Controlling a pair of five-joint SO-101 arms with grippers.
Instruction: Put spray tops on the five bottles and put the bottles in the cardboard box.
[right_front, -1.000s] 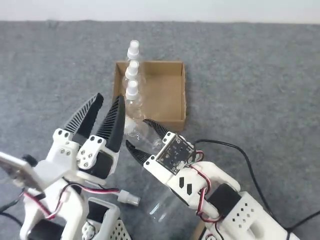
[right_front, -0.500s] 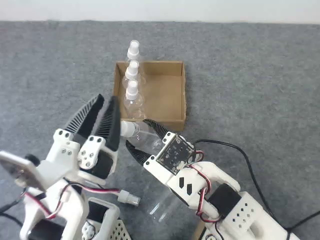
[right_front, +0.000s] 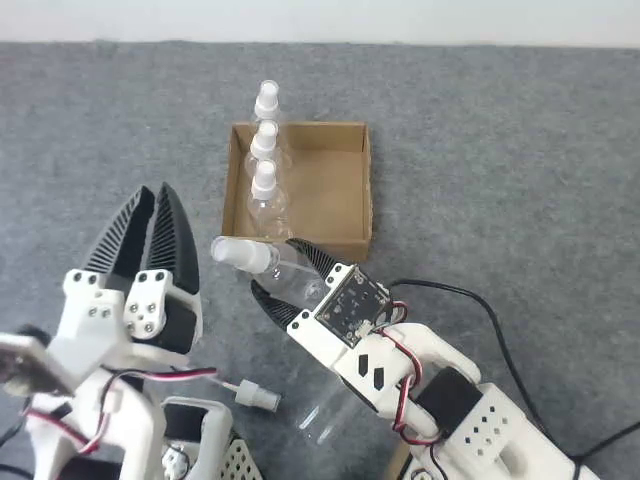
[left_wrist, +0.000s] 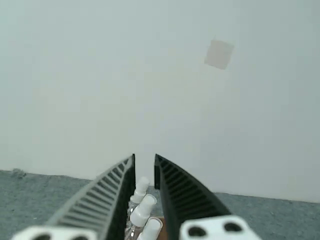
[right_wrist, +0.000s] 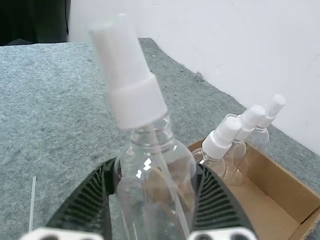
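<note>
Right gripper (right_front: 275, 265) is clamped on a tilted, capped bottle (right_front: 250, 258) just before the cardboard box (right_front: 366, 190), where three capped bottles (right_front: 265, 190) are lined up at one wall. Left gripper (right_front: 155, 190) is held raised, its fingers narrowly parted on nothing. The grey felt-like table (right_front: 500, 150) is backed by a plain white wall (right_front: 400, 20)

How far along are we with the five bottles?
Done: three capped bottles stand in the cardboard box. In hand: the right hand grips a fourth bottle, its spray top on. Left: box it, then fit the loose spray top to what looks like the fifth bottle by the right arm.
</note>
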